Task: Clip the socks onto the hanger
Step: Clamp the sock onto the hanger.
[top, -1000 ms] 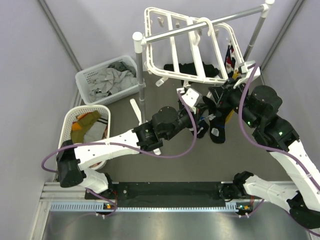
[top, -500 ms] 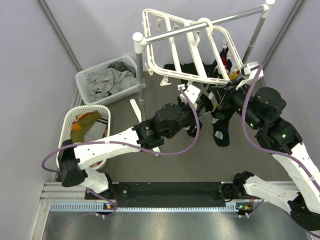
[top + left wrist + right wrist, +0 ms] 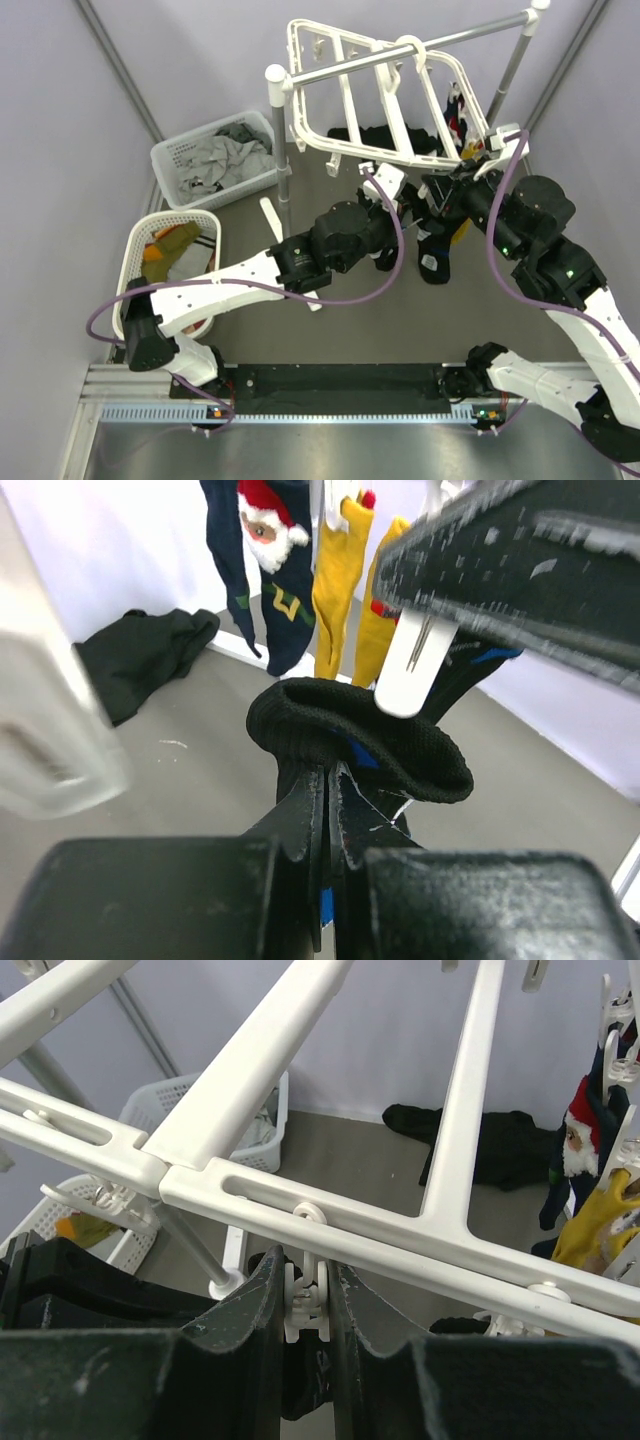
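Far left, near basket [image 3: 133, 245] holds an orange sock [image 3: 170, 240]; the basket behind it [image 3: 165, 152] holds grey cloths [image 3: 215, 160]. Pole rack [image 3: 281, 150] stands right of them. Hanger [image 3: 350, 100] hangs tilted from the rack's top pole, with a black garment [image 3: 375, 135] on the floor under it. Left arm reaches up under the hanger's near edge. Left gripper [image 3: 326, 810] has its jaws pressed together, pinching the cuff of a black sock [image 3: 400, 755]. The cuff bunches above the fingers, and the rest hangs below, out of the wrist view. A white clip [image 3: 410, 670] hanging off the hanger touches the cuff's top edge. Right gripper [image 3: 305, 1295] is just right of the left one, its jaws squeezed on that clip from both sides, right under a hanger bar. Further right, a Santa sock [image 3: 265, 540] and yellow socks [image 3: 340, 570] are already clipped and hanging from the hanger's right side.
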`<move>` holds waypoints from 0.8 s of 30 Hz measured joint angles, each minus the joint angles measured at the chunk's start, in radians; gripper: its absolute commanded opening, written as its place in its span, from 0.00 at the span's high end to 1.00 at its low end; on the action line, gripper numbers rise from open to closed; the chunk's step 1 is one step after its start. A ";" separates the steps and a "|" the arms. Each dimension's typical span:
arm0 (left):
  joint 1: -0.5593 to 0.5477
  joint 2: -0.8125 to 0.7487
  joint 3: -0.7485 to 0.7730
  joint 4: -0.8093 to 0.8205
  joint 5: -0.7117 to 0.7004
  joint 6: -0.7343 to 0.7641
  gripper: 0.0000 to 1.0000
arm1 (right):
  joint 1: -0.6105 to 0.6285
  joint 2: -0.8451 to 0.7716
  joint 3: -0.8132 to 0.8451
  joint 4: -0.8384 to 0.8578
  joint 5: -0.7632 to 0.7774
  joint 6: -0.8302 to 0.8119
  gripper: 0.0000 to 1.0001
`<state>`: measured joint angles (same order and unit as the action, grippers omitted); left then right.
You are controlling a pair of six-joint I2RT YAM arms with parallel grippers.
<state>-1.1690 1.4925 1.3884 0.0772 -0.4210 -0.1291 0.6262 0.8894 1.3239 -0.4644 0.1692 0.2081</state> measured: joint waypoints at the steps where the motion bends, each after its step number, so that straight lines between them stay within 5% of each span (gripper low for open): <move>1: 0.000 0.001 0.005 -0.002 0.000 -0.003 1.00 | 0.000 0.000 0.000 0.000 0.000 0.000 0.91; 17: 0.003 0.003 0.050 -0.014 0.032 -0.061 1.00 | 0.000 -0.004 -0.035 0.025 0.010 -0.007 0.89; 19: 0.003 0.003 0.050 -0.013 0.040 -0.065 1.00 | 0.000 -0.004 -0.035 0.027 0.010 -0.007 0.85; 24: 0.003 0.005 0.053 -0.013 0.052 -0.075 1.00 | 0.000 -0.004 -0.037 0.029 0.009 -0.007 0.57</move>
<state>-1.1656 1.4971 1.4410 0.0643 -0.3687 -0.2039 0.6262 0.8856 1.2869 -0.4351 0.1783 0.2012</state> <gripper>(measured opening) 0.022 0.294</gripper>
